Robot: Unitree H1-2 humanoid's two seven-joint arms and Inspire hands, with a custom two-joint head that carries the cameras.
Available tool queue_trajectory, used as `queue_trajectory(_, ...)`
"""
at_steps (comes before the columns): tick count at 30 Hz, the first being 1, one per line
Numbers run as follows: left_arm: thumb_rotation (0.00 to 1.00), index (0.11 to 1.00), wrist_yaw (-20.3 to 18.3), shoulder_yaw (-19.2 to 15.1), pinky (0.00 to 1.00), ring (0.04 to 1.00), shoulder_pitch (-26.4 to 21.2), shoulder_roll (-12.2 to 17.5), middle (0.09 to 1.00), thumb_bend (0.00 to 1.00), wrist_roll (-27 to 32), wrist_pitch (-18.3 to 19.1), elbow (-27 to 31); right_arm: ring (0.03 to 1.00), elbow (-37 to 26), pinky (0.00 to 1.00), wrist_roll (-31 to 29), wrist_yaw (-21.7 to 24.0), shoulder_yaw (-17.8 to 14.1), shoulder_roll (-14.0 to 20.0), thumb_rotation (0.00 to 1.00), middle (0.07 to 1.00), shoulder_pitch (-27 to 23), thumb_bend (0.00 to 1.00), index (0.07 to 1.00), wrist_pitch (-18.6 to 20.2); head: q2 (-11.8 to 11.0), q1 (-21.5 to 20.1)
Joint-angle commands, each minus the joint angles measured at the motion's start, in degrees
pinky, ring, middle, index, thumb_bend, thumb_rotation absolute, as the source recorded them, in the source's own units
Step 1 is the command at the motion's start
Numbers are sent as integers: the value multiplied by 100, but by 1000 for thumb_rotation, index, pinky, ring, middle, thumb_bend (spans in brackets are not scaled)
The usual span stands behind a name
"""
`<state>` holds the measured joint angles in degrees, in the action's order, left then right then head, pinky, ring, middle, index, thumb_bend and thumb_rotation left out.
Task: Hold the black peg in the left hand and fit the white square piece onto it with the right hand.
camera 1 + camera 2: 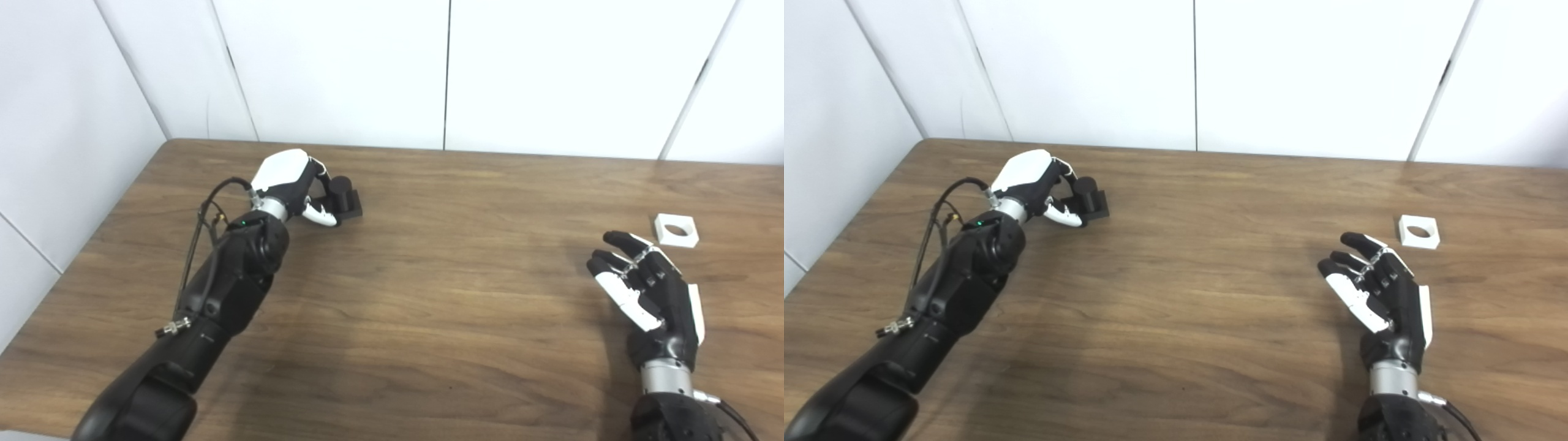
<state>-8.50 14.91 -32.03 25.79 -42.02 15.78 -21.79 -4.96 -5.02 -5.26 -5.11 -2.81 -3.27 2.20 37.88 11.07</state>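
White wall panels fill the top of the frame, and below them a brown wood-grain desk (pixel 429 294) spans the whole width.

Left of centre, toward the back of the desk, sits the black peg (pixel 343 195): a short round post rising from a flat square base. Its long axis stands upright, pointing at the ceiling, and the base rests flat on the wood. The left robot hand (pixel 293 187) is curled around the peg from the left, with its fingers at the post and its thumb low against the base. It looks like a closing grasp, though whether the grip is firm cannot be told. The peg has not been lifted.

In the middle right of the frame lies the white square piece (pixel 676 230), flat on the desk, its round hole facing up, so its short axis is vertical too. The right robot hand (pixel 646 285) hovers just below and left of it in the picture, near but apart, fingers spread and slightly bent, holding nothing.

The step in hand appears to be securing both parts. To do it well, the left robot hand should probably clamp the base rather than the post, leaving the post bare for the piece to slide down. The right robot hand would do best pinching the white piece by its outer edges, keeping the hole uncovered and level, so hole and post line up.
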Motion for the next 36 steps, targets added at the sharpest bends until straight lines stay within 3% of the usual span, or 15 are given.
queue_trajectory(1,68,489,-294,36,680,800,-65,210,797,518,208,-218,-68,639,-110,588,-26,12,-24,-18,220,721,-25,689,623,-84,15,5)
queue_trajectory(6,72,491,-587,181,692,790,-60,418,802,520,686,-1079,-194,642,-155,591,9,10,-9,20,236,722,-18,694,624,-50,27,-11)
queue_trajectory(11,74,492,-699,323,707,801,-60,489,799,521,839,-1461,-225,631,-172,585,74,2,2,51,239,716,-20,683,622,-40,49,-45)
queue_trajectory(18,78,492,-868,589,692,797,-113,577,792,521,999,-2324,-256,632,-241,581,133,-3,1,59,246,711,-45,698,619,42,64,-72)
queue_trajectory(29,75,491,-1165,789,672,774,-122,476,767,522,1445,-3389,-167,625,-326,577,201,-1,10,52,225,715,-36,671,616,89,92,-167)
queue_trajectory(36,70,491,-1340,962,644,764,-141,354,756,522,1527,-3778,-57,617,-338,583,196,-8,11,27,230,710,-16,681,623,40,110,-267)
